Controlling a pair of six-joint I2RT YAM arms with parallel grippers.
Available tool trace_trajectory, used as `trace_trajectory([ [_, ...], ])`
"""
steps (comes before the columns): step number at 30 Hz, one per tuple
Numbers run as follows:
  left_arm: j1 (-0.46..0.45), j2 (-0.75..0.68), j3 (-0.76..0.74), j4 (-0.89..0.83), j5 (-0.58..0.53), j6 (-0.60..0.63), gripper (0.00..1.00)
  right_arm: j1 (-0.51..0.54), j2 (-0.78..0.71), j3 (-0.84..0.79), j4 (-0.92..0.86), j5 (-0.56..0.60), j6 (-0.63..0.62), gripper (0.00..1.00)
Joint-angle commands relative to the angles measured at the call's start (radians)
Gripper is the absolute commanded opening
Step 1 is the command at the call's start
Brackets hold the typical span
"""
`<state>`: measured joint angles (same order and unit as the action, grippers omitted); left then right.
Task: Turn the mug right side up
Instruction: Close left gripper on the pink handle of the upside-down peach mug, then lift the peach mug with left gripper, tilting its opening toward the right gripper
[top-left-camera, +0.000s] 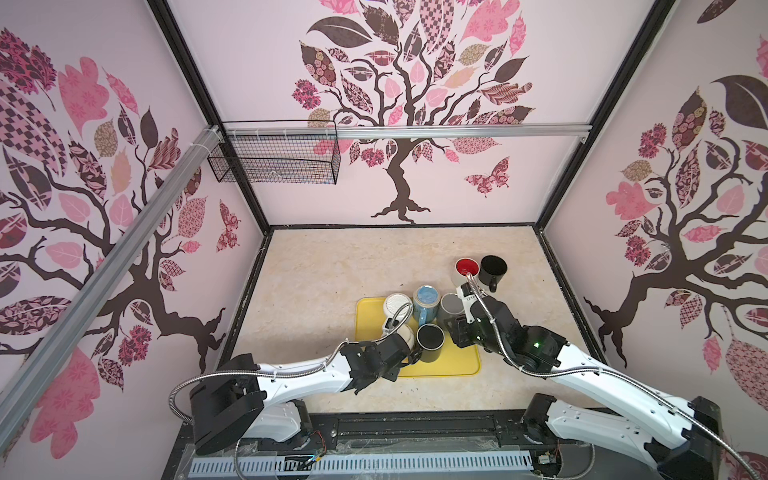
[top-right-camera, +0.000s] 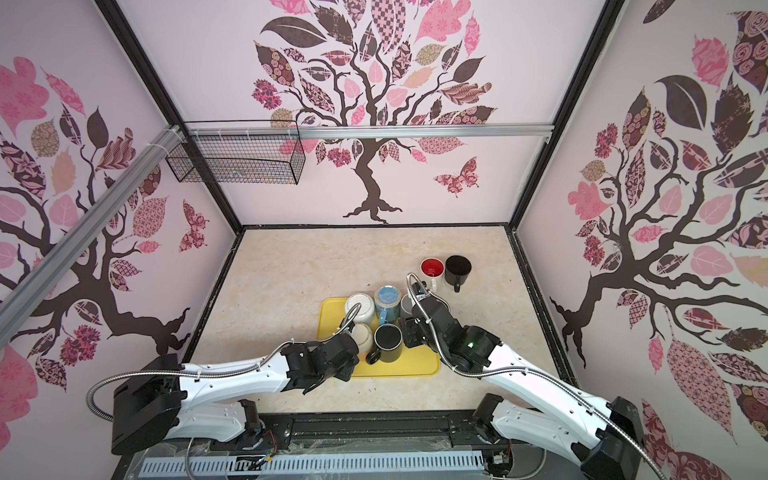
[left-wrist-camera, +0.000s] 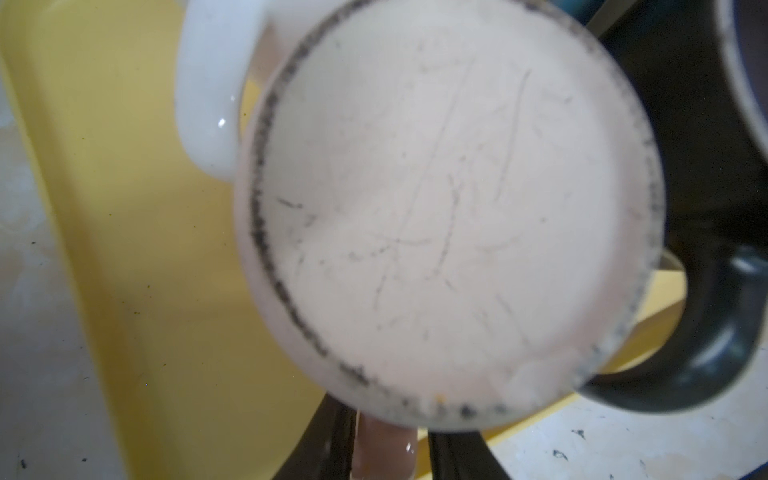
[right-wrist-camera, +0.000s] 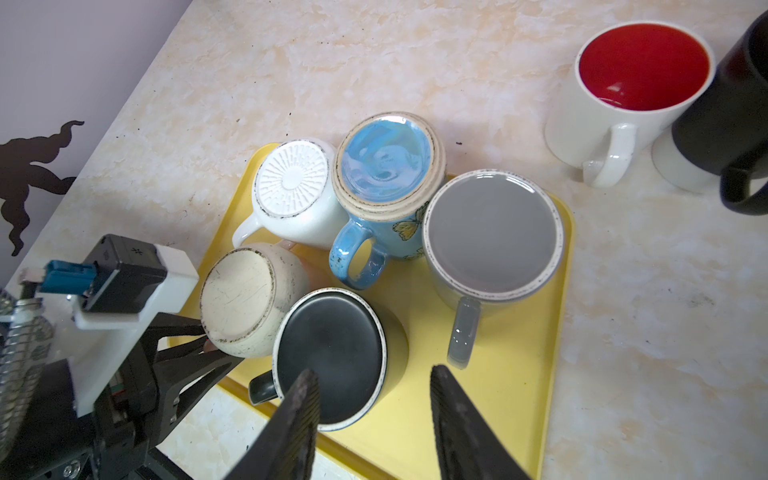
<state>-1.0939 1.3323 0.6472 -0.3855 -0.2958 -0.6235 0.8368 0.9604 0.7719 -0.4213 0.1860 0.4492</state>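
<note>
Nearest the base, the left gripper (right-wrist-camera: 210, 345) reaches in low at the near left corner of the yellow tray (right-wrist-camera: 519, 374). Its fingers (left-wrist-camera: 332, 440) lie on either side of the pinkish handle of the cream mug (right-wrist-camera: 241, 299). One finger meets the handle and a sliver of yellow shows beside the other, so I cannot tell whether they pinch it. The cream mug stands upside down on that corner of the tray, and its scuffed base fills the left wrist view. Just beside it the black mug (right-wrist-camera: 328, 353) sits inverted at the tray's near edge, with its handle pointing to the near left. The right gripper (right-wrist-camera: 374, 376) hangs above the black mug's right side, jaws spread with nothing between them. Behind these, along the tray's far edge, three more mugs stand base up in a tight row: the white mug (right-wrist-camera: 291, 178) on the left, the blue mug (right-wrist-camera: 386, 153) in the middle, and the grey mug (right-wrist-camera: 492, 232) on the right with its handle toward the near side. Farther back, off the tray on the table (top-left-camera: 332, 270), the red mug (top-left-camera: 466, 267), white outside, and the far black mug (top-left-camera: 493, 266) stand upright, close side by side. On the back wall a wire basket (top-left-camera: 274, 158) hangs from a rail.
</note>
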Motion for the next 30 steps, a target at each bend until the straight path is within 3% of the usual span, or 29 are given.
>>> trace_trajectory([
  [1, -0.004, 0.008, 0.048, 0.025, -0.026, 0.011, 0.26, 0.005, -0.016, -0.009, 0.016, -0.001, 0.005, 0.47],
  [5, -0.004, 0.011, 0.049, 0.022, -0.026, 0.017, 0.18, 0.004, -0.020, -0.010, 0.022, -0.004, 0.005, 0.47],
  [9, -0.004, 0.012, 0.051, 0.016, -0.025, 0.019, 0.00, 0.004, -0.020, -0.011, 0.026, -0.016, 0.009, 0.47],
  [30, -0.004, -0.266, 0.048, -0.101, 0.033, 0.019, 0.00, 0.005, -0.057, -0.034, 0.104, -0.121, 0.048, 0.46],
])
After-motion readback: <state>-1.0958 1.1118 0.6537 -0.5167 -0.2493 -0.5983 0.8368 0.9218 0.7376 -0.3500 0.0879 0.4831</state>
